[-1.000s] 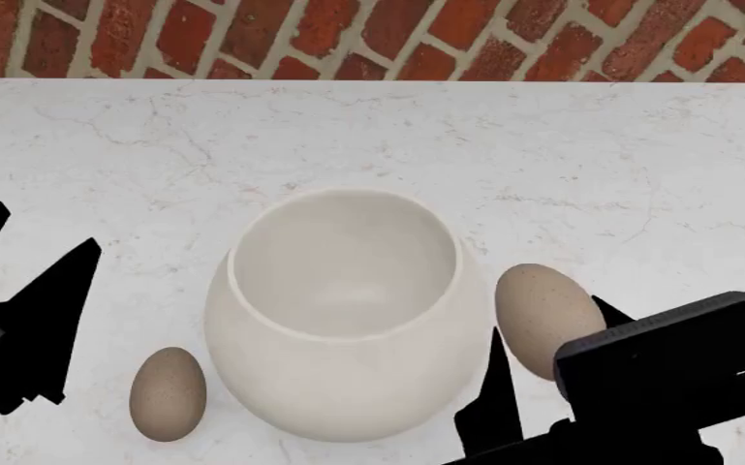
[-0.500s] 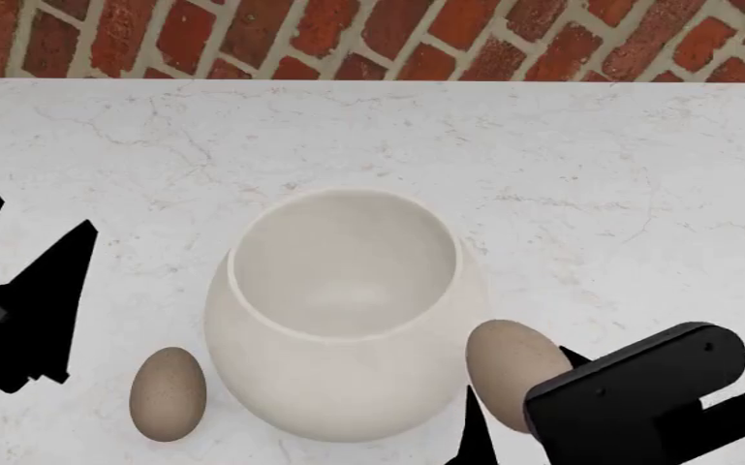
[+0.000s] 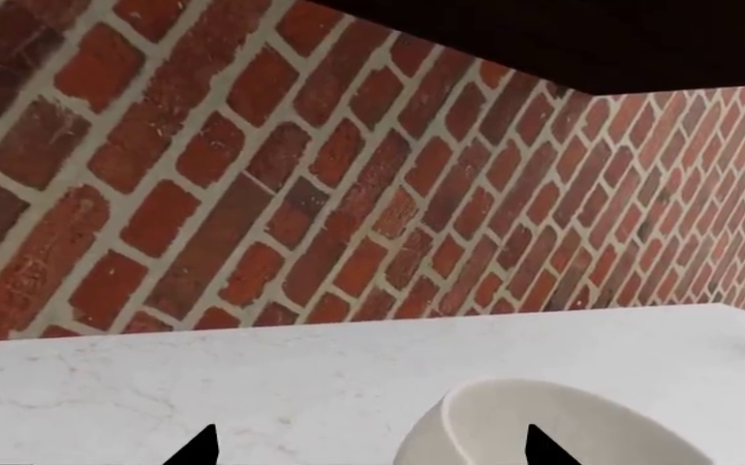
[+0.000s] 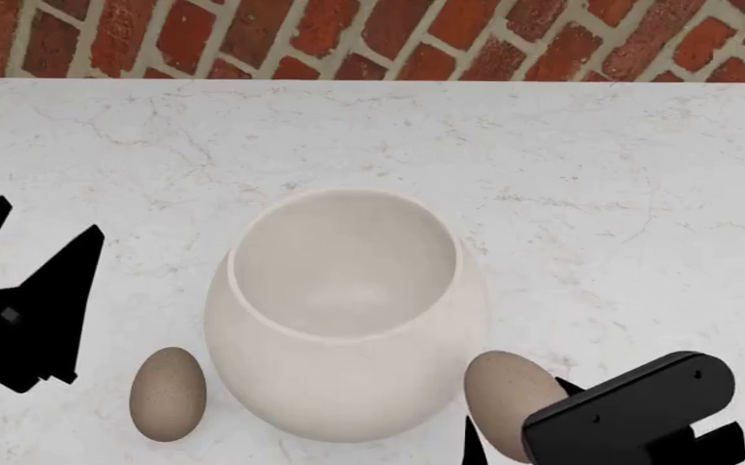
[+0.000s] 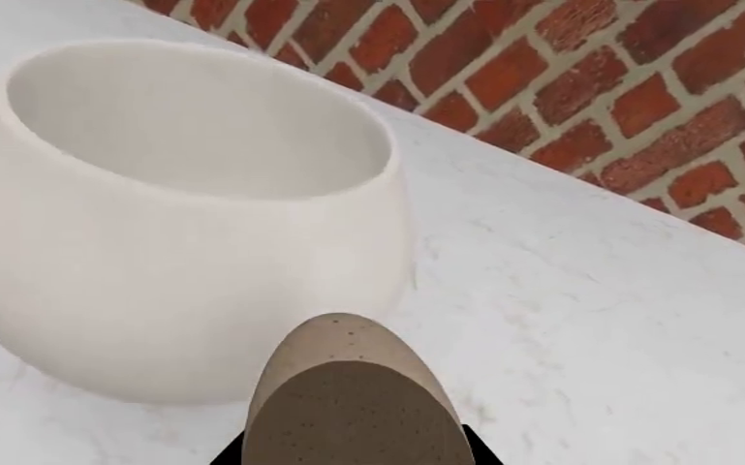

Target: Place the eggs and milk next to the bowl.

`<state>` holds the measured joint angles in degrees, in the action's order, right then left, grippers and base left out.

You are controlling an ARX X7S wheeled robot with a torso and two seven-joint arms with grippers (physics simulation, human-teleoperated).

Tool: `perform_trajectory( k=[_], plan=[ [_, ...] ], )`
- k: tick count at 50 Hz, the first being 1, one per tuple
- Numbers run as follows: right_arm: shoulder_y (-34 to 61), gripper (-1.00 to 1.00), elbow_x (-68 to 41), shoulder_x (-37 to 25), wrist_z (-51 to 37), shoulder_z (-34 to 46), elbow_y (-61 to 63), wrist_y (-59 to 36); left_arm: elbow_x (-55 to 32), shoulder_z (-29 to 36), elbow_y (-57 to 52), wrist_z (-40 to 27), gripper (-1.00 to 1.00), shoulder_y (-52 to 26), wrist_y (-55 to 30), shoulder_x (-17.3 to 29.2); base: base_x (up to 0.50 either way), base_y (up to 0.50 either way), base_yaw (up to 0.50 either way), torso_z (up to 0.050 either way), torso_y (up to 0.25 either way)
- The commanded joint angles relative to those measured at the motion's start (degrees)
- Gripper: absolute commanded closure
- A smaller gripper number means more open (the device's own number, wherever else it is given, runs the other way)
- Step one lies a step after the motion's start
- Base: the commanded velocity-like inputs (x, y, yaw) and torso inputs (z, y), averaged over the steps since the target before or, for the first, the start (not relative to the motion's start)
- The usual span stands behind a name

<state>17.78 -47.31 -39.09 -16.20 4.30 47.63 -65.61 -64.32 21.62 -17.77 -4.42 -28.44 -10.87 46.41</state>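
Pinching a speckled tan egg (image 4: 504, 399) just right of the matte cream bowl (image 4: 346, 320), the right gripper (image 4: 514, 426) sits low. Another oval egg (image 4: 168, 393) rests on veined marble counter (image 4: 579, 155) at the bowl's left. Beyond it, the left gripper (image 4: 23, 262) hangs with fingers spread, empty.

Cream bowl (image 4: 346, 320), speckled tan eggs (image 4: 168, 392)

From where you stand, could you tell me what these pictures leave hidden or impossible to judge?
- The milk: in no view.
- Right gripper: head view, fingertips cut by the frame edge and covered by its own black mount; whether the pinched egg touches the counter is unclear.
- Left gripper: wrist view shows only its tips.
- Bowl: cut off in the left wrist view.
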Motion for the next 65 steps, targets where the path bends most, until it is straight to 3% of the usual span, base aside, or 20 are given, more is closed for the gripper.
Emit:
perform_trajectory(
  k=[1,65],
  plan=[
    [-3.6,1.00,3.3,0.6,2.5,-0.9,-0.2,3.1,1.2,-1.0,-0.5,1.9,-1.00,0.5,-0.7,-1.4,0.00,0.00,0.00,0.000,0.000],
    [-5.0,1.00,9.4,2.1,7.5,6.8,-11.9,12.3,2.0,-1.2,1.3,3.7,-1.00,2.3,0.6,-1.2,0.00,0.00,0.00,0.000,0.000]
  ],
)
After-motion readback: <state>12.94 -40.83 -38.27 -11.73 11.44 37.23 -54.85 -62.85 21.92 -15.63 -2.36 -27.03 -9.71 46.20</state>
